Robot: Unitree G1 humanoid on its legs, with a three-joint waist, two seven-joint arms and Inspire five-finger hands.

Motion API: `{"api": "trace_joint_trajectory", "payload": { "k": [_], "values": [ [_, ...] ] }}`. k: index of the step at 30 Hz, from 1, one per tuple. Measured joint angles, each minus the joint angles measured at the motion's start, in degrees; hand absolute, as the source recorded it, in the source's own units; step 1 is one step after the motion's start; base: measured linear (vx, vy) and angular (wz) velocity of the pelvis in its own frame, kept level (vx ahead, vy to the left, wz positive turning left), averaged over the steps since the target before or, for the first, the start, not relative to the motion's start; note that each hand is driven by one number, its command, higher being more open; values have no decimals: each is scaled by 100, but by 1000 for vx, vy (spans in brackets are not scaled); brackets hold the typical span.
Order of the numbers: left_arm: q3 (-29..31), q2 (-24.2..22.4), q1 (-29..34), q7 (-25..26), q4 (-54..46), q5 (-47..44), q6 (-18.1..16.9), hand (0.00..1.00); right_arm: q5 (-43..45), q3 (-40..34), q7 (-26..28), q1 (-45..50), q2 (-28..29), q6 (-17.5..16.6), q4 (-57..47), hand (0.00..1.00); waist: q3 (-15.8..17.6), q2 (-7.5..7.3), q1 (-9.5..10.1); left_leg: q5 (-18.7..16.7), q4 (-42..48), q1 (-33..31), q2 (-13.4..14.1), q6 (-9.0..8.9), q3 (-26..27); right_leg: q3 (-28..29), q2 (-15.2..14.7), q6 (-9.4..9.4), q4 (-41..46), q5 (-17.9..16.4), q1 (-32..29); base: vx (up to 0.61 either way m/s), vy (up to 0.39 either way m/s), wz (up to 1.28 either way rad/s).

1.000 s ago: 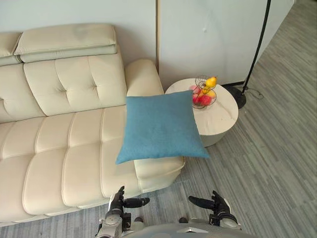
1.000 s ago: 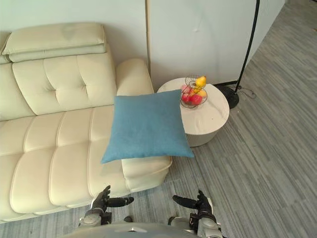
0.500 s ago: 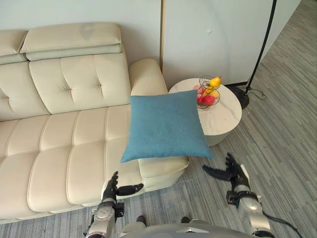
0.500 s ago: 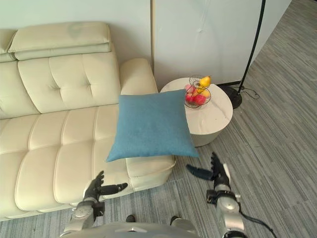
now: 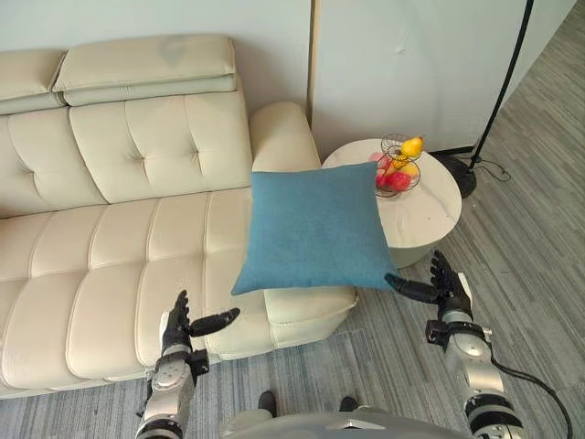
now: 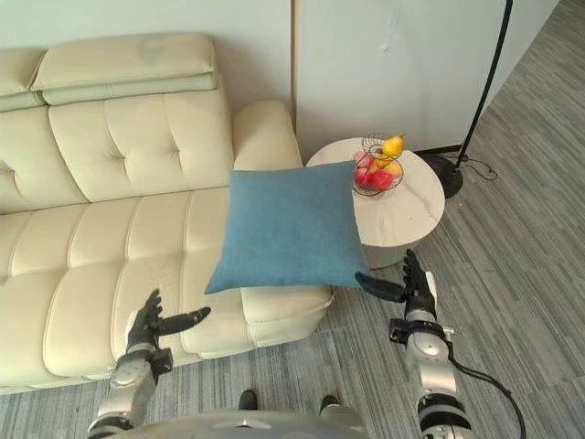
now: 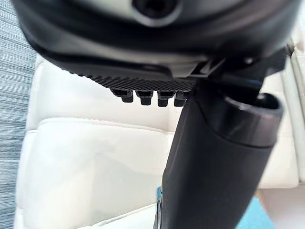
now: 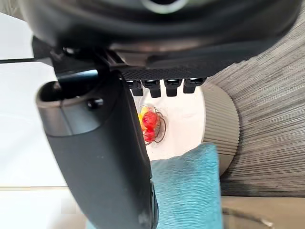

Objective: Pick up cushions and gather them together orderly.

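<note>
Blue cushion (image 5: 315, 229) tilts over sofa (image 5: 110, 229) end, corner toward right hand (image 5: 450, 285) — fingers straight and apart, left hand (image 5: 175, 331) likewise.

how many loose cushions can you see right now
1: the blue cushion lies on the sofa's right end, over its armrest, one corner overhanging toward the round side table. Others may lie beyond the frame.

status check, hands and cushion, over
Left hand open, at the sofa front. Right hand open, thumb by the blue cushion corner. Cushion on sofa end, ungrasped. Side table with fruit basket close beside.
</note>
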Motion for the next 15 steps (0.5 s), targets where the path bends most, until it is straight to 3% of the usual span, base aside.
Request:
{"api": "trace_joint_trajectory", "payload": {
  "k": [10, 15],
  "values": [
    [-343, -24, -845, 290, -183, -295, -8, 100, 380, 159, -193, -1220, 31, -2, 633, 100, 147, -26, 24, 189, 1, -351, -29, 28, -247, -280, -25, -60, -51, 155, -175, -27, 7, 15],
    [-751, -89, -1432, 350, -182, -356, -8, 100, 564, 350, -264, -1882, 149, -2, 718, 100, 661, -38, 53, 472, -15, -796, -26, 39, -258, -273, -22, -103, -56, 395, -623, -137, 26, 1]
  ]
}}
